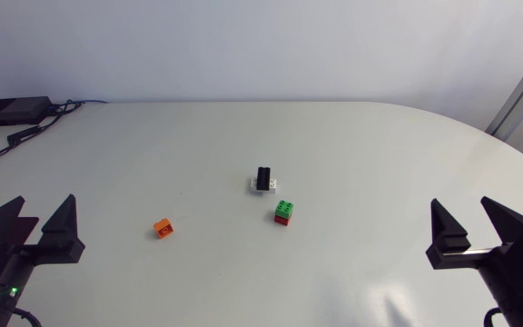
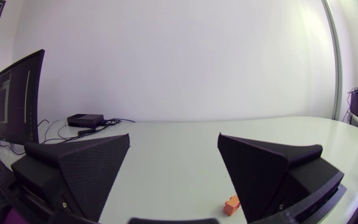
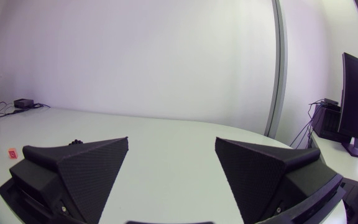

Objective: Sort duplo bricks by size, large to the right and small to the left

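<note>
Black wedge-shaped left fingers hover well above the near left corner of the surface, their arm coming in from the left side edge. They are spread wide apart and grip nothing. The right fingers mirror them at the near right corner, likewise parted and gripping nothing. Both pairs point across the surface toward its far side.

The bricks lie between the two arms, well apart from either. A small orange brick lies alone, left of the middle and nearer the left fingers. In the left wrist view it shows ahead of those fingers, partly hidden behind one of them. Near the middle a black brick stands on a white brick. Just beside that pair, toward the near edge and slightly to the right, a green brick sits on a red brick.

The surface is smooth and white, with its far right corner rounded. A flat black box with trailing cables rests at its far left corner.
</note>
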Controlling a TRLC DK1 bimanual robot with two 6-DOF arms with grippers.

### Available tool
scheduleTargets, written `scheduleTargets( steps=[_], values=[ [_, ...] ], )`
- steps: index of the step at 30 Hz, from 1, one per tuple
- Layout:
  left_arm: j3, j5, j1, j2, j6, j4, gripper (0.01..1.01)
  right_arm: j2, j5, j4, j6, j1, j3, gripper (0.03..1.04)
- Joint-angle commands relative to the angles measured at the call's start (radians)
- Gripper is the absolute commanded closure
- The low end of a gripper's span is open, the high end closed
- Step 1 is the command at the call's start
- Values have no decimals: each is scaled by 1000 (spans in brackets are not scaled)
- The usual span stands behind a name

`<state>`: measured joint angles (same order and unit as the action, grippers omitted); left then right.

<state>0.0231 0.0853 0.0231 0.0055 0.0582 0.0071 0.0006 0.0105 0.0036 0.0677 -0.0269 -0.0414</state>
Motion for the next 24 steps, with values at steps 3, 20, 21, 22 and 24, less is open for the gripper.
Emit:
scheduleTargets(
  steps=[3, 20, 21, 22, 24],
  values=[
    [-25, -7, -6, -18, -15, 7, 46, -5, 2, -11, 3, 1, 41, 59],
    [49, -4, -11, -18, -18, -53, 56, -7, -1, -10, 4, 16, 29, 59],
    [63, -5, -11, -18, -17, -64, 56, -5, -3, -24, 4, 16, 15, 59],
    [77, -4, -14, -15, -18, -76, 56, -5, -3, -36, 3, 18, 2, 59],
    [106, -5, -29, 1, -18, -94, 57, -2, -3, -37, 3, 24, -20, 59]
  ],
)
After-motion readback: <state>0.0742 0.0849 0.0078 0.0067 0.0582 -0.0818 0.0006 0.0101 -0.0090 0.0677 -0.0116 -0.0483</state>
